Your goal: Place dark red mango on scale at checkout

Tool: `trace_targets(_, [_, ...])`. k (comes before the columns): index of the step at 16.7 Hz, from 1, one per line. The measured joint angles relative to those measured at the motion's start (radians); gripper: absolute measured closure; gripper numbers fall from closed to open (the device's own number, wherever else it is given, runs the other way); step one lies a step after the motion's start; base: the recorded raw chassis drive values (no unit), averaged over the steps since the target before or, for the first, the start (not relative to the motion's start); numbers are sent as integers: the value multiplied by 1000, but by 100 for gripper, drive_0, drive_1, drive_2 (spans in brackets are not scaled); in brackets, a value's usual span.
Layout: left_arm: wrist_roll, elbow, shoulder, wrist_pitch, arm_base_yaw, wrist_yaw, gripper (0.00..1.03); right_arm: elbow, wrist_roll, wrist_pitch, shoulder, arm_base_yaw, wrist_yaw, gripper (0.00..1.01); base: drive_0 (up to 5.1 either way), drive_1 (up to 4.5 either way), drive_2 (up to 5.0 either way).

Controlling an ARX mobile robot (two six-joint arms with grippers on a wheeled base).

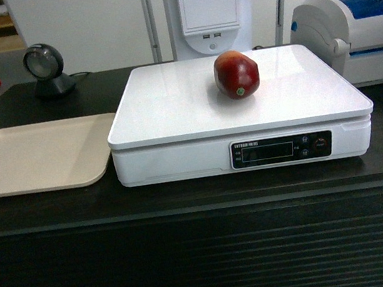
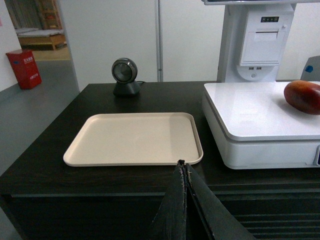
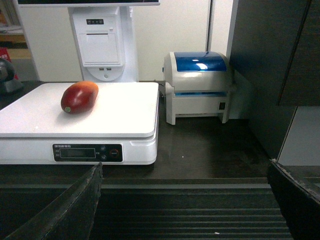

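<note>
mango (image 1: 236,73) lying on scale (image 1: 172,110); left gripper (image 2: 183,167) pinched closed, right gripper (image 3: 185,185) spread wide.

The head camera caught neither gripper. On the left wrist view, the dark red mango (image 2: 303,97) was sliced off by the right edge, and so was the scale (image 2: 260,120), its front panel barely showing. The left gripper (image 2: 184,167) showed only its closed tips, the rest dropping out below. On the right wrist view, the right gripper's fingers (image 3: 75,205) ran off both bottom corners. The scale's display text stayed too small to read.
</note>
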Motion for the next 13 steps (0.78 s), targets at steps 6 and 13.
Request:
trace_targets(6, [0,8,-209,-209,0,-2,101,0,0,0,0,0,0,3,0,0,0])
trace_targets(13, [0,1,-209,-224,0,0,101,0,0,0,0,0,0,3,0,0,0])
